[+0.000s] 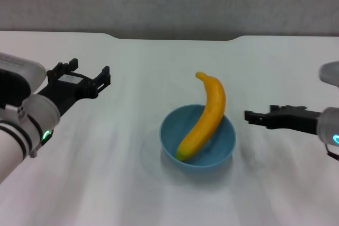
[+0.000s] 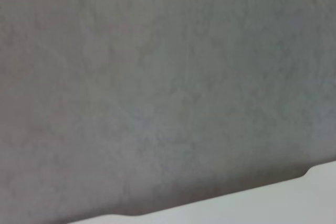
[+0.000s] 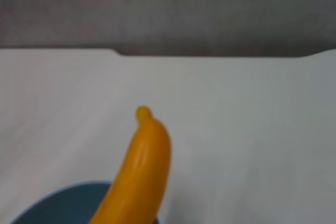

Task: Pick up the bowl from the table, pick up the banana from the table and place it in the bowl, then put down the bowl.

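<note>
- Our left gripper (image 1: 90, 78), in the head view's upper left, has its fingers spread and grasps nothing.
- Our right gripper (image 1: 251, 115), at mid right, seems released too, though we cannot tell for sure.
- The banana (image 1: 205, 115) leans in the bowl (image 1: 222, 149), stem over the rim, at the table's (image 1: 106, 183) centre, so we judge the task done.

The head view looks forward and down over the desk (image 1: 106, 183) toward the wall at 12 o'clock. The right wrist view sits close behind the banana (image 3: 142, 171) — sharing it, the bowl (image 3: 58, 203) and the notch. The left wrist view faces mostly wall.
</note>
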### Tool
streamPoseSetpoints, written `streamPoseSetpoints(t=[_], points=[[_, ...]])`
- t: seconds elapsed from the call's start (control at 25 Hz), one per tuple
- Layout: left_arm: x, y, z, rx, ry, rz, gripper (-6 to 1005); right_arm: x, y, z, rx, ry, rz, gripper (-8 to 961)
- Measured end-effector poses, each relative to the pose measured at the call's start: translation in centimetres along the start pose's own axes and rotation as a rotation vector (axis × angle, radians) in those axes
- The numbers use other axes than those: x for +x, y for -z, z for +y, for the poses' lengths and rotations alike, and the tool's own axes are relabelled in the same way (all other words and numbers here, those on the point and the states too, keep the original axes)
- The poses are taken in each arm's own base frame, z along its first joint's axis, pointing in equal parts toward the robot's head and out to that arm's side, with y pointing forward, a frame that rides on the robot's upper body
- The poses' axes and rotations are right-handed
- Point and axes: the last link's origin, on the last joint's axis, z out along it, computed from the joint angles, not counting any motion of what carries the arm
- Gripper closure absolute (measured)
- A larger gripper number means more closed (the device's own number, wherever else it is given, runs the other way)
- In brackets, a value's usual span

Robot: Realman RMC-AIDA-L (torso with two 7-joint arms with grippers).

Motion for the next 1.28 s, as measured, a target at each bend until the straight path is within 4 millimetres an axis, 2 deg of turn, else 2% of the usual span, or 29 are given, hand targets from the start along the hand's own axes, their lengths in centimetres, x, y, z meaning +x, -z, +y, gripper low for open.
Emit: streamPoseSetpoints(t=[0.2,0.44,0.64,0.84,1.08,1.28], points=[[-0.8,0.7,0.0,-0.035,-0.086,0.049,216,0.3,1.5,-0.2,-0.011,0.013,-0.084,107],[-0.8,0.5,0.8,-0.088,-0.244,0.035,217,1.0,1.8,-0.4,-0.032,0.017,-0.125,109],[-0.5,0.8,-0.1,-0.048,-0.147,0.053,263,1.7,1.9,-0.8,-0.011,0.024,-0.159,111],[-1.5,1.3,-0.2,-0.066,-0.111,0.070,263,2.3,2.8,-0.9,-0.001,0.061,-0.260,112],[-2.5,1.8,-1.2,-0.038,0.000,0.073,263,3.3,4.6,-1.3,-0.001,0.067,-0.435,115],[-3.0,2.2,-1.8,-0.026,0.079,0.096,263,5.4,7.0,-2.4,0.022,0.055,-0.679,117]])
